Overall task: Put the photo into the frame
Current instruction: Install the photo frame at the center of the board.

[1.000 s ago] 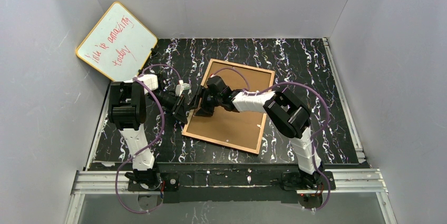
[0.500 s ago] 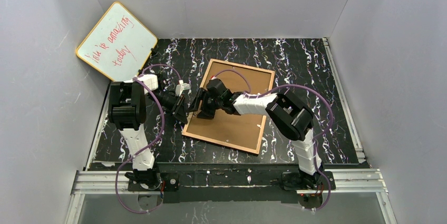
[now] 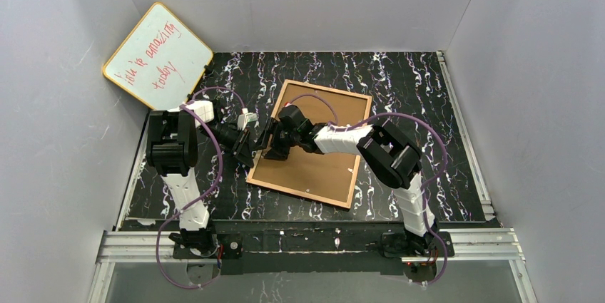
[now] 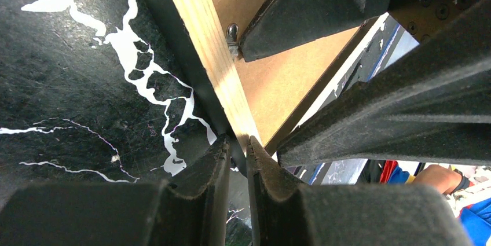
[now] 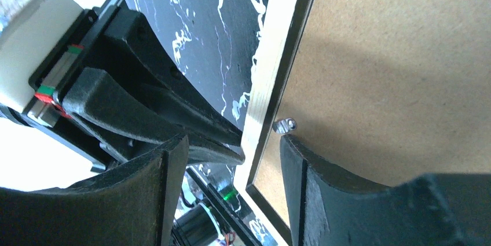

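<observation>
**Frame held at its edge while the other arm works on a back clip**

The frame (image 4: 200,26) lies face down in the middle of the table (image 3: 414,89), with its light wood back upward. The brown backing panel (image 3: 314,167) sits inside the frame and covers the whole opening. The photo does not appear in any view. If it is already in the frame, the panel hides it, and I cannot tell this.

The left gripper (image 4: 238,153) is at the frame's left rail, coming from the outside. Its fingers are pressed almost together, and the thin outer lip of the rail runs into the slit between them. It seems to nip this lip. I judge this is to stop the frame from sliding on the table while the other arm pushes.

The right gripper (image 5: 231,142) hangs over the same rail from the inner side, above the panel. Its fingers stand well apart and hold nothing. A small metal clip (image 5: 284,124) sits on the panel just beside the rail, and in the left wrist view one right finger touches it. Probably this finger is placed to turn the clip. Whether this would lock the panel or free it, the pictures do not say.
</observation>
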You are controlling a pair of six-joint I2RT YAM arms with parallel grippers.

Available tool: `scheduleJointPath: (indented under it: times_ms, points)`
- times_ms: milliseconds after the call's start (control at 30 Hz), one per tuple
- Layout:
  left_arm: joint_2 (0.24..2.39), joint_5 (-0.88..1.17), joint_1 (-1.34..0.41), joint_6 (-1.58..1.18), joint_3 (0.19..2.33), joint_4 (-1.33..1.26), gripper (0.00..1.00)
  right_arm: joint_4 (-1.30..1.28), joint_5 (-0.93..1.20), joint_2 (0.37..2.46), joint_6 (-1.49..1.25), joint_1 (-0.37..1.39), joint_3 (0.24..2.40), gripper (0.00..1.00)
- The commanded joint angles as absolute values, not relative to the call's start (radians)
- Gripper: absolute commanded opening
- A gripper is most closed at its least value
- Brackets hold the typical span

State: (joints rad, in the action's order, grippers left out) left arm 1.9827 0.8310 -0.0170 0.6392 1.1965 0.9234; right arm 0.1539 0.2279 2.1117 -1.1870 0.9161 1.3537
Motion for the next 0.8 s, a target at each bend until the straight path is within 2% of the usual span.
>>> scheduleJointPath:
  times_ms: [0, 333, 533, 633, 700, 767]
  points:
    - [1.991, 0.848, -0.034, 0.664, 1.172, 0.927, 0.14, 0.167, 0.15, 2.143, -1.215, 0.916, 1.379, 0.67]
    - [1.993, 0.869, -0.034, 0.673, 1.171, 0.943, 0.14, 0.256, 0.105, 2.102, -1.247, 0.912, 1.348, 0.68]
    - [1.985, 0.892, -0.007, 0.726, 1.26, 1.055, 0.16, 0.18, 0.121, 1.947, -1.091, 0.82, 1.325, 0.79]
    - [1.987, 0.913, -0.003, 0.693, 1.315, 1.05, 0.2, 0.135, 0.131, 1.909, -1.038, 0.748, 1.309, 0.82]
    - [1.998, 0.934, -0.003, 0.646, 1.359, 1.025, 0.3, 0.127, 0.157, 1.912, -1.017, 0.699, 1.305, 0.82]
    - [2.019, 0.951, -0.003, 0.554, 1.415, 0.972, 0.35, 0.13, 0.181, 1.932, -0.985, 0.655, 1.317, 0.81]
